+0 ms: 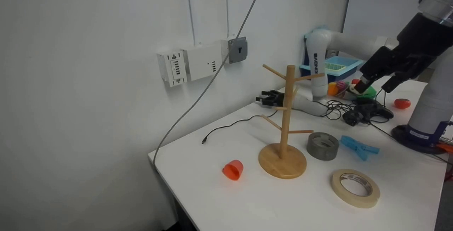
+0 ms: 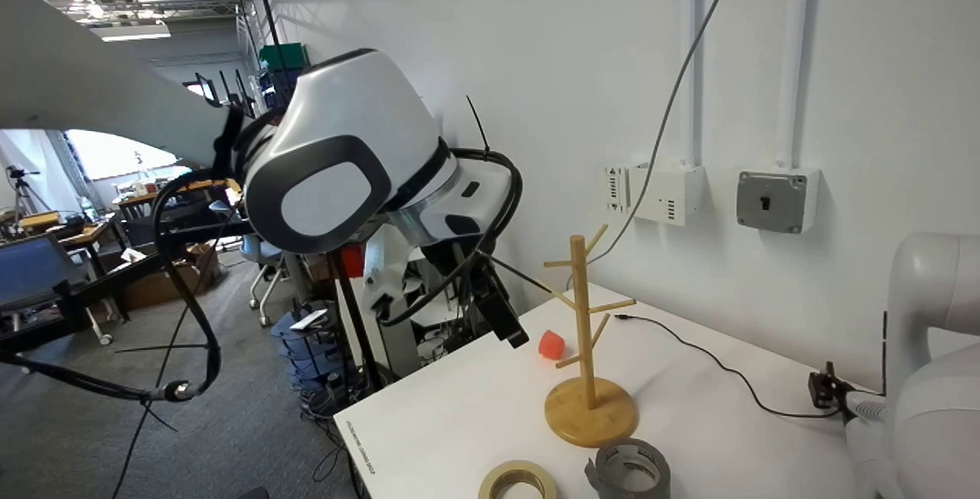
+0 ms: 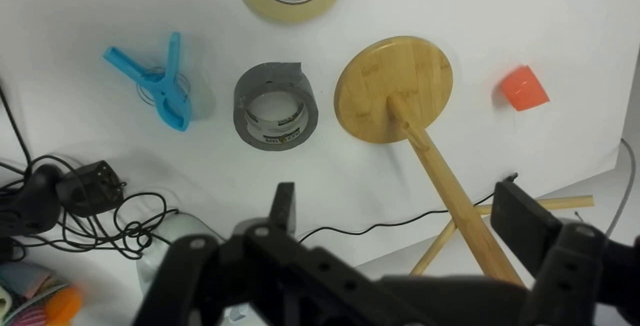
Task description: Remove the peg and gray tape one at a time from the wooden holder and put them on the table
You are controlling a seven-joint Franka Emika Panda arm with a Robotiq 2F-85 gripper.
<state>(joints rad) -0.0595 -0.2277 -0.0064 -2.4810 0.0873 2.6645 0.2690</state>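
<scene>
The wooden holder [image 1: 287,112] stands upright on the white table [image 1: 247,202], and nothing hangs on the arms I can see. Beside its base, the gray tape [image 1: 322,152] lies flat, hole facing up, apart from the base. The light-blue peg [image 1: 358,146] rests on the table just past the tape. In the wrist view, the tape [image 3: 275,76] is between the peg [image 3: 165,86] and the holder's base [image 3: 370,76]. My gripper [image 1: 375,86] hovers above the table, open, holding nothing. The holder's pole crosses its gap in the wrist view, its top hidden behind the gripper.
A beige tape ring [image 1: 355,201] and a small red cup [image 1: 231,169] lie near the holder. Behind are a thin black cable [image 1: 233,124], a second white robot arm [image 1: 316,57], a black controller [image 1: 368,112] with tangled wires, and a red round object [image 1: 402,103].
</scene>
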